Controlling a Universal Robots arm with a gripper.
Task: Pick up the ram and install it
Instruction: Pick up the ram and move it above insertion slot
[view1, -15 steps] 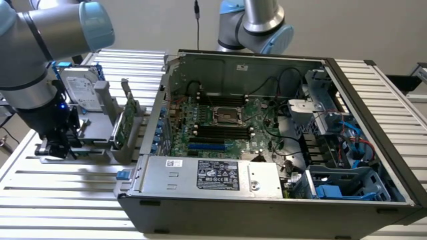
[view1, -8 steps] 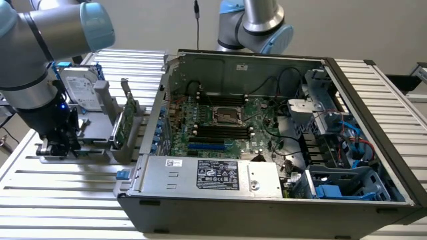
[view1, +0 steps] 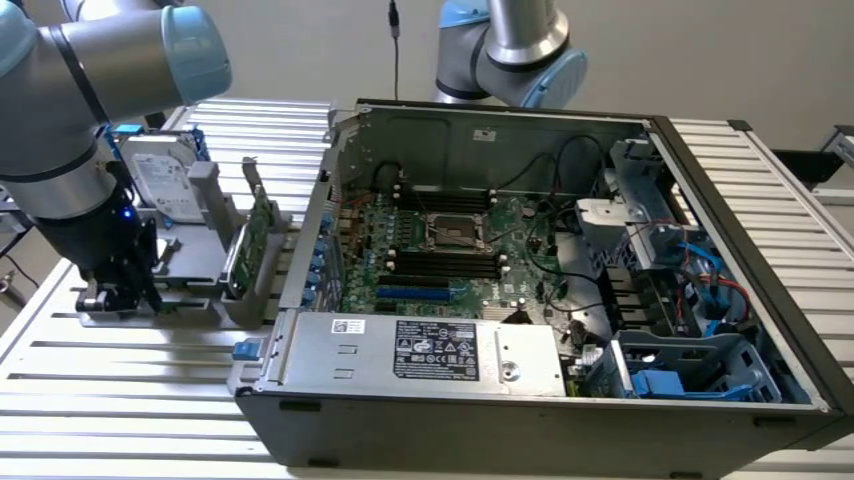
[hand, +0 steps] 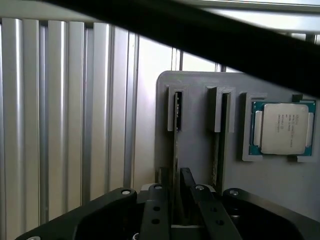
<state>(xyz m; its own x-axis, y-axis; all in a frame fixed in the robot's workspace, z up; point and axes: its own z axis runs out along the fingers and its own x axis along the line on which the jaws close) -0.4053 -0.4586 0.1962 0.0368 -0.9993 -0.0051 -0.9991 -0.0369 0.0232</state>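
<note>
Exterior view: the open computer case (view1: 441, 430) takes the middle. At its nine o'clock the arm (view1: 67, 120) reaches down to a gray holder (view1: 187, 268). Its gripper (hand: 175, 172) straddles the ram (hand: 177, 112), fingers slightly apart either side. The ram stands edge-on in a holder slot. A processor chip (hand: 282, 127) lies in another pocket.

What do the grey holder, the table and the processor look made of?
Holder: matte grey plastic, possibly printed; dull, even surface. Table: bare metal slats, probably aluminium; ribbed, soft sheen. Processor: silvery metal lid, faintly reflective, on a green board.
</note>
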